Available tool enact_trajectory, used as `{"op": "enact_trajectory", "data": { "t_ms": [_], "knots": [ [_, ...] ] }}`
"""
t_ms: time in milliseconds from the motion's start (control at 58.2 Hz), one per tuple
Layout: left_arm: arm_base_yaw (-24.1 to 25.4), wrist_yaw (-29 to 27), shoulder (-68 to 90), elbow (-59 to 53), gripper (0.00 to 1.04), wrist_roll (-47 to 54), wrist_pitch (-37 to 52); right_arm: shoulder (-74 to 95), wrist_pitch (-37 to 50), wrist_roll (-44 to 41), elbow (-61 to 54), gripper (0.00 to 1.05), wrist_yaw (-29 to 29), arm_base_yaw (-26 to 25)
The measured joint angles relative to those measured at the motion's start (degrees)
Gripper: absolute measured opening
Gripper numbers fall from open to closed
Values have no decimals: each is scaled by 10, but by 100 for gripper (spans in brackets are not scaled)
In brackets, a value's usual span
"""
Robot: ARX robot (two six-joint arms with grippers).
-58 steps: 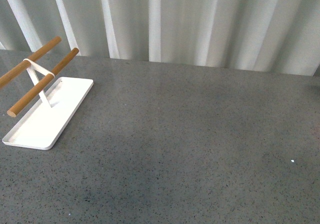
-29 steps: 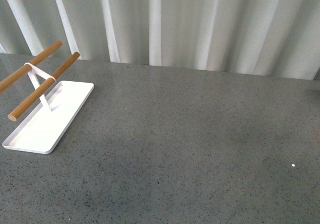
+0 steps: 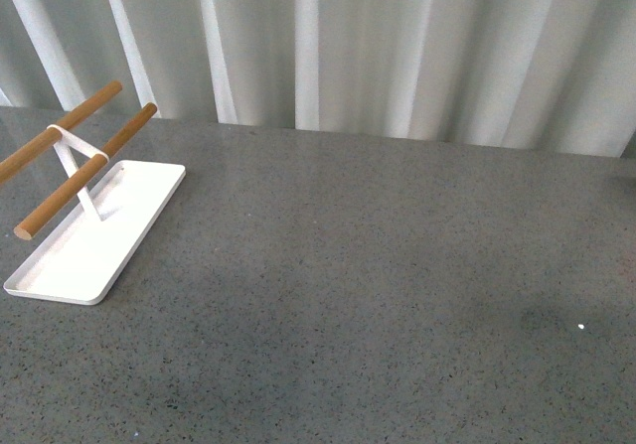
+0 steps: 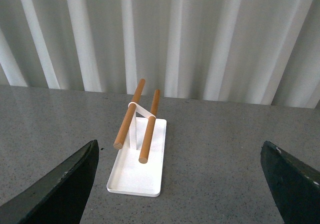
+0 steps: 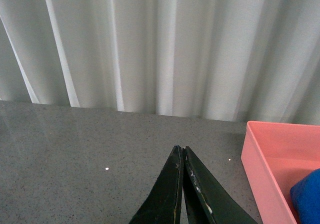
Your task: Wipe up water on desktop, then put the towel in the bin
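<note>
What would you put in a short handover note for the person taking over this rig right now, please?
Left hand: open, fingers wide apart, holding nothing, facing the white tray with its two wooden bars.
Right hand: shut, empty, above the desktop.
Towel: a blue corner shows inside the pink bin, at the right wrist view's edge.
Done: the towel appears binned; no puddle shows on the desktop, only tiny white specks.
Left: little; check for remaining wet spots, then retract both arms.

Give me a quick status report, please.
Left gripper open, empty. Right gripper shut, empty. Towel in the pink bin. Desktop: only the white rack and the bin.
</note>
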Motion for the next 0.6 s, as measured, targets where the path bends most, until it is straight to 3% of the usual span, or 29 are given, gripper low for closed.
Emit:
{"op": "enact_trajectory", "data": {
  "t_ms": [172,601],
  "knots": [
    [0,0,0,0,98,0,0,-27,0,0,-17,3,0,0],
    [0,0,0,0,98,0,0,-156,-121,2,-18,3,0,0]
  ]
}}
